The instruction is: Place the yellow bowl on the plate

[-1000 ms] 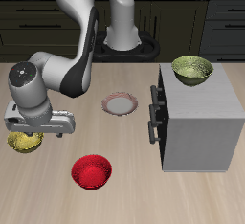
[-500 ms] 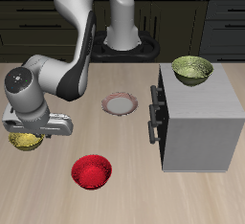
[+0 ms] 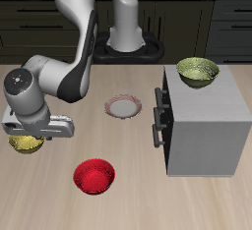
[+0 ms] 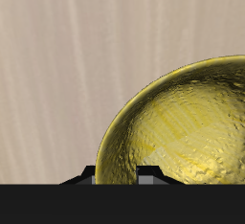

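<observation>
The yellow bowl (image 3: 24,145) rests on the table near its side edge, partly hidden under my hand. Its mottled glossy inside fills much of the wrist view (image 4: 182,123). My gripper (image 3: 31,138) is down on the bowl's rim. In the wrist view the gripper (image 4: 117,175) has one dark fingertip (image 4: 87,175) outside the rim and the other inside, still open around the rim. The plate (image 3: 124,107), pale with a reddish-pink rim, lies bare near the table's middle, well apart from the bowl.
A red bowl (image 3: 94,175) sits near the table's front edge between the yellow bowl and a grey cabinet (image 3: 209,126). An olive-green bowl (image 3: 198,72) stands on the cabinet's top. The cabinet's dark handle (image 3: 157,116) faces the plate.
The hand dropped onto the yellow bowl and shifted slightly toward the table's side edge in the first half second. Since then it has barely moved. The bowl has shifted slightly toward the back.
</observation>
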Tool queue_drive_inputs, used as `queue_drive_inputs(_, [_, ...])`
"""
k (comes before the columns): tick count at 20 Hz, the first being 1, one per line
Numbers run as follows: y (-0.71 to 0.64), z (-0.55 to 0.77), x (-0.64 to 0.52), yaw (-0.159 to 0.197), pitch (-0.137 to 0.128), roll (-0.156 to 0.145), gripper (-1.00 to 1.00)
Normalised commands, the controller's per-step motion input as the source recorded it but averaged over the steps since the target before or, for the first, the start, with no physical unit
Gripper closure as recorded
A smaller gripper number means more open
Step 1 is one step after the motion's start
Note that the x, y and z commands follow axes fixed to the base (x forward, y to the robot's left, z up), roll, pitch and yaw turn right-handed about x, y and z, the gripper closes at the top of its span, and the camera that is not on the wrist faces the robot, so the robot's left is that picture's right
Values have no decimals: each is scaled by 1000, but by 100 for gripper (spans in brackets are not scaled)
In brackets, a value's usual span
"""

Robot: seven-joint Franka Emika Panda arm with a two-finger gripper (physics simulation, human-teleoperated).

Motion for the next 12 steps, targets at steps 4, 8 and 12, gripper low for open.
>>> queue_drive_inputs(4, [117,175,-116,20,-26,-21,100])
queue_drive_inputs(8, [169,341,-156,8,-33,-26,100])
queue_drive_inputs(12, [193,250,-89,33,-25,2,100])
